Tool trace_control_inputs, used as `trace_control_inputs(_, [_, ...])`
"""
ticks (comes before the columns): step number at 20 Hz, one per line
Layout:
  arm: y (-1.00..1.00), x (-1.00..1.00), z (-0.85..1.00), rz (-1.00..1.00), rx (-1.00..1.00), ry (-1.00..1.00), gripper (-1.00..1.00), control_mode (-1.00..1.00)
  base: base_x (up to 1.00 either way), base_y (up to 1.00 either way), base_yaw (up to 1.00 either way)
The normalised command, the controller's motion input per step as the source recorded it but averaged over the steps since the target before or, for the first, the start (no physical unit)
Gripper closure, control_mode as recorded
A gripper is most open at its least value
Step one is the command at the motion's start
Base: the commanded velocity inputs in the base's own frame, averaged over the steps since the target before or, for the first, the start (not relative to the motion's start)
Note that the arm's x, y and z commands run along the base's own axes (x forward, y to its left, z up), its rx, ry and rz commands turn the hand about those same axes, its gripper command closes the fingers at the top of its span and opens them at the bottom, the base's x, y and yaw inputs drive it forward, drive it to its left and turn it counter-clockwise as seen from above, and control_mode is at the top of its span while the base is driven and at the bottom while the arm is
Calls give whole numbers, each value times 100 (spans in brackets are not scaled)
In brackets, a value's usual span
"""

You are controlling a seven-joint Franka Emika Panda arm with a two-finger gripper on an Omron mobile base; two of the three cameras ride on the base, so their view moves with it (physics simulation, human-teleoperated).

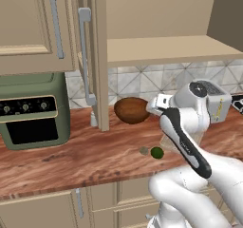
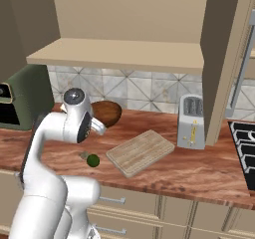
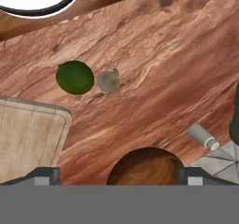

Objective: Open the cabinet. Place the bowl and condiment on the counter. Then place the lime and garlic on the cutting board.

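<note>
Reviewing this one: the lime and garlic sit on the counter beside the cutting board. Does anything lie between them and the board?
Nothing visible does. The lime and garlic lie side by side on bare counter, just off the cutting board corner. The bowl sits further back, out of that path.

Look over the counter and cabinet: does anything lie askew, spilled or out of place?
The condiment stands upright on the counter by the backsplash. The lime and garlic sit touching, off the cutting board. Nothing looks spilled or damaged.
</note>
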Motion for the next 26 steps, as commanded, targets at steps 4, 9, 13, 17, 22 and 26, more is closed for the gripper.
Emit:
trace_control_inputs(4, [0,-72,-61,18,-5,11,-100,-100,0,0,0])
trace_control_inputs(9, [7,-25,-47,15,-9,19,-100,-100,0,0,0])
trace_control_inputs(13, [9,0,-14,5,-6,23,-100,-100,0,0,0])
trace_control_inputs(17, [0,0,-7,0,-6,17,-100,-100,0,0,0])
trace_control_inputs(22, [0,0,-30,2,-5,13,-100,-100,0,0,0])
trace_control_inputs(26, [0,0,-39,2,-6,13,-100,-100,0,0,0])
